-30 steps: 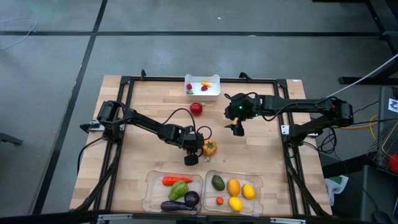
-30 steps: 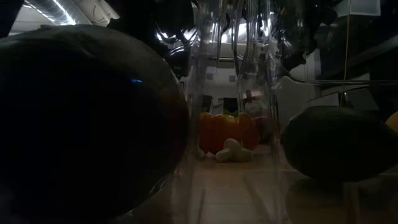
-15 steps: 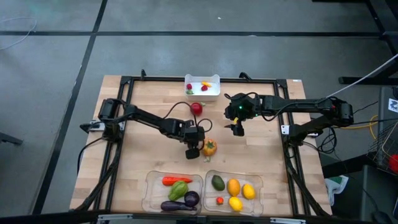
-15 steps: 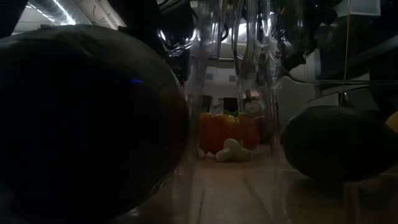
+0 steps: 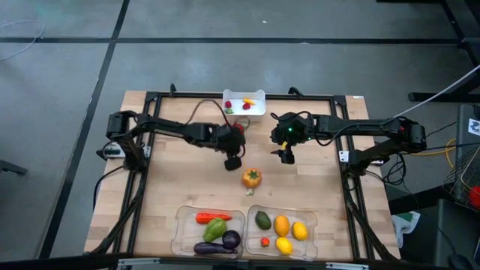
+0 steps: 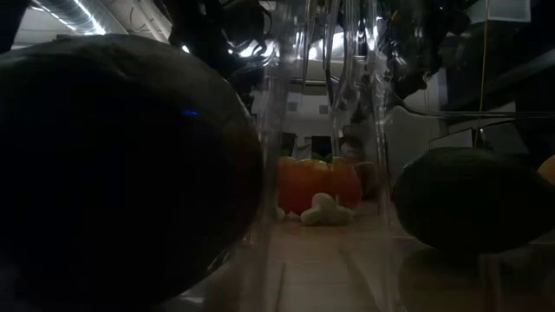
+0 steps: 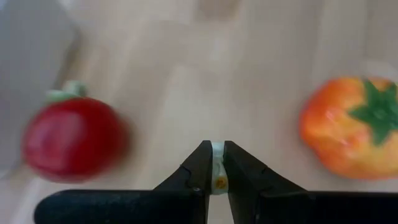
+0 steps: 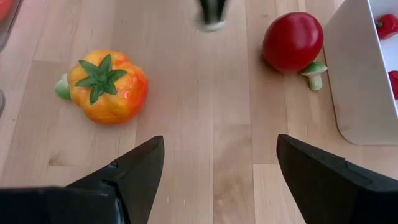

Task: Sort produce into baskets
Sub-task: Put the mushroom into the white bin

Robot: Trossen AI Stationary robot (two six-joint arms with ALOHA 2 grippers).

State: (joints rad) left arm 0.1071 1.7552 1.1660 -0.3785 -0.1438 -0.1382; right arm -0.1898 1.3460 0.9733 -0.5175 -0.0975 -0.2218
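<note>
Pale butcher-block boards fill the table [image 5: 172,172], framed by a black rail, with grey floor around it. On the left gripper [image 7: 216,167] the fingers are pinched nearly shut on a small pale piece [image 7: 217,168] with an orange spot; what it is I cannot tell. Seen from above, this gripper hangs over the boards with the red apple [image 7: 73,140] just off at 12 o'clock, the orange pepper [image 5: 252,178] at about 5 o'clock, and the white bin [image 5: 245,112] beyond the apple at 12 to 1 o'clock.

I judge a carry to be in hand: the pinched piece looks bound for the white bin, so the next move calls for reaching past the apple and releasing over the rim.

The right gripper [image 8: 214,171] waits at 3 o'clock, fingers spread wide and empty. Both clear trays [image 5: 184,229] at 6 o'clock already hold produce.
</note>
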